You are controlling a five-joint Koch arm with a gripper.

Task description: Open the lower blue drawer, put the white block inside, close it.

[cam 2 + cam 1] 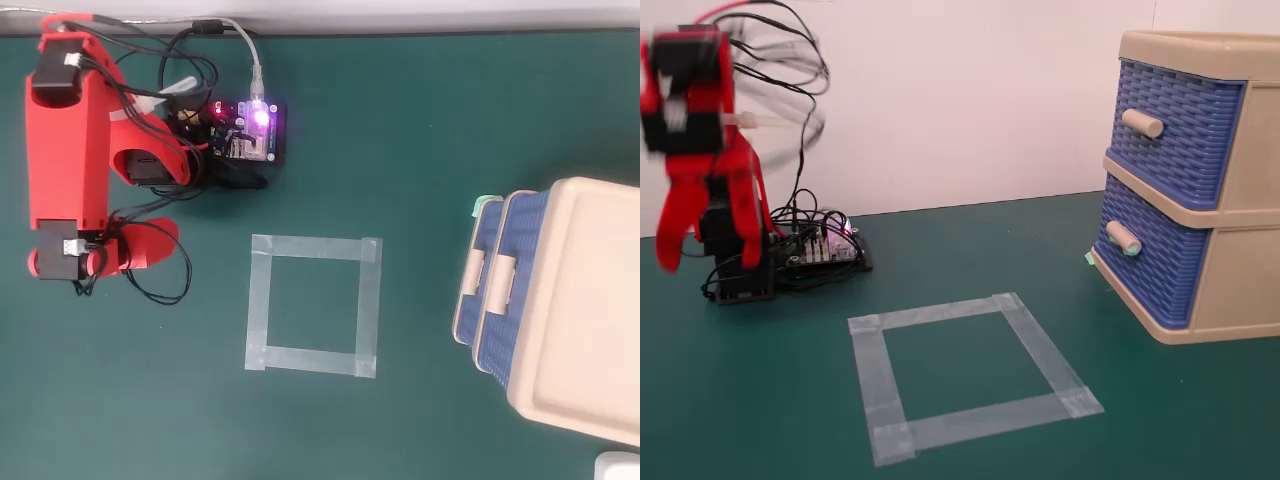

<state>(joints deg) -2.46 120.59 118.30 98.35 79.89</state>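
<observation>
The lower blue drawer [1152, 268] sits shut in the beige cabinet [1240, 270], its teal-tipped peg handle [1123, 238] facing out. From overhead its front [462, 305] shows just past the cabinet top. The white block is not visible in either view. My red arm is folded back over its base at the far left, far from the cabinet. The gripper [670, 250] hangs down, motion-blurred, and from overhead the gripper [160, 245] is a single red blob. Its jaws stand part open.
A grey tape square [940, 312] lies mid-table, also seen from overhead as the tape square [315, 247]. The controller board [250, 130] and loose cables sit by the arm's base. The upper blue drawer [1185, 130] is shut. A white object [618, 466] shows at the bottom right corner.
</observation>
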